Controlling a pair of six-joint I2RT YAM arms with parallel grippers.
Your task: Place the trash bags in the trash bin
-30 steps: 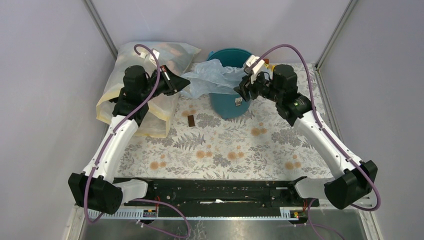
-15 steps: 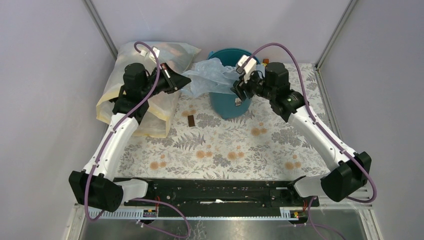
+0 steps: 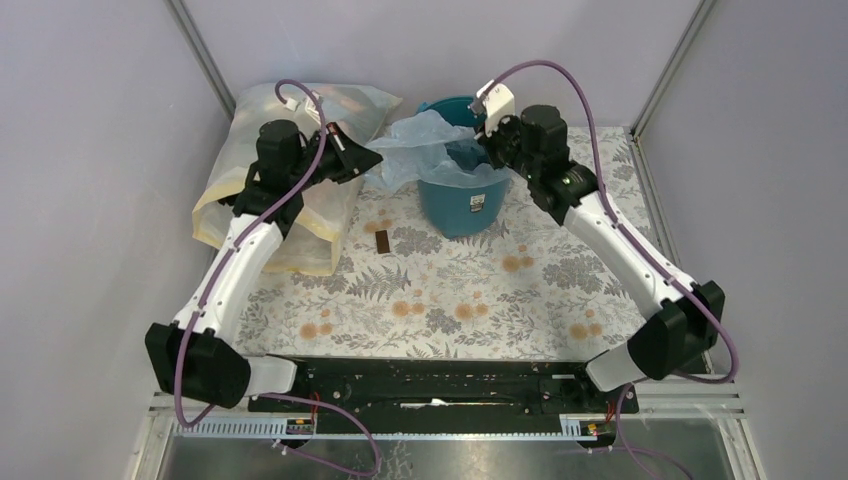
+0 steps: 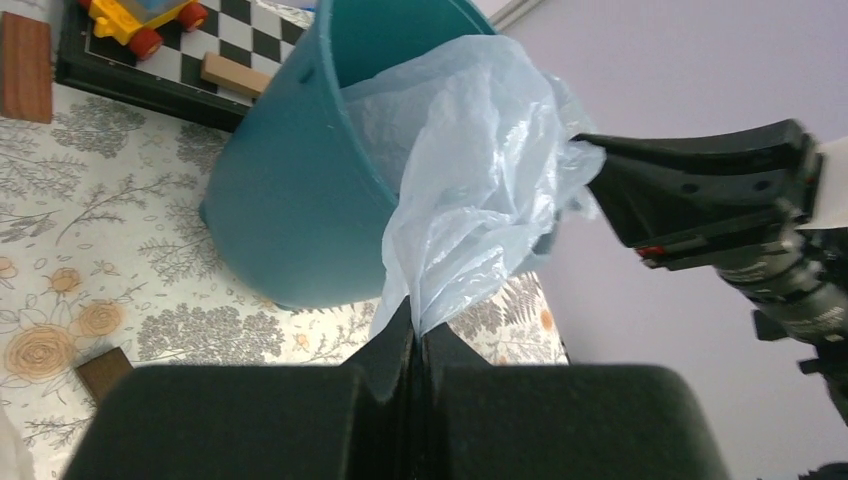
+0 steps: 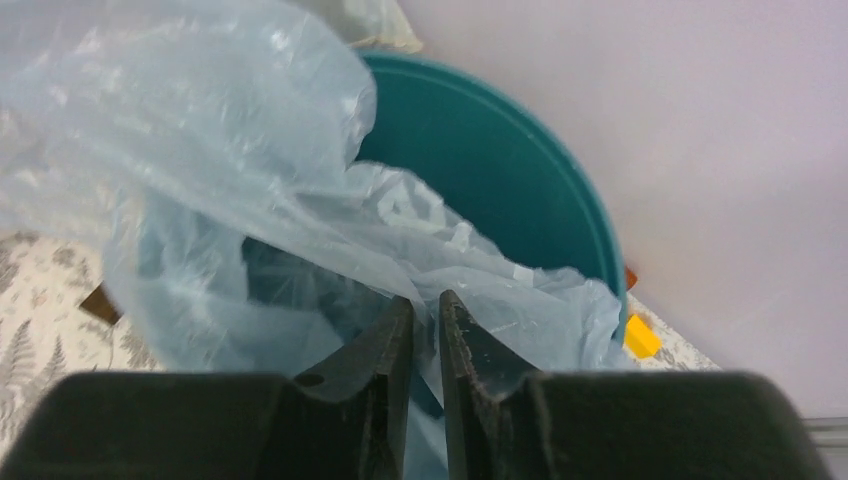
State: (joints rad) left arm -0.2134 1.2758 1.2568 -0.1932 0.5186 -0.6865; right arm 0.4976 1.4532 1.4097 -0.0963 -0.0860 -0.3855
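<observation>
Overhead look at a floral-patterned table (image 3: pixel 450 300), two robot arms reaching toward 12 o'clock.

At 12 o'clock, upright on the cloth: a round teal trash bin (image 3: pixel 450 210) with a small white label on its near side.

Draped over the bin's rim on the 9 o'clock side: a crinkly, see-through pale blue trash bag (image 3: pixel 425 150), partly inside the bin, partly bunched outside it.

At 9 o'clock of the bin: the left gripper (image 3: pixel 372 158), pressed together and pinching a twisted corner of the bag, plain in the left wrist view.

At 1 o'clock of the bin, over its rim: the right gripper (image 3: pixel 482 150), pointing into the mouth. Fingers (image 5: pixel 385 340) nearly together with only a slim gap, bag film lying across and between the tips. Cannot tell whether clamped on the film.

At 10 o'clock of the table, under the left arm: a large yellowish clear sack (image 3: pixel 318 235).

At 7 o'clock of the bin, flat on the cloth, near but apart: a small brown block (image 3: pixel 383 241).
</observation>
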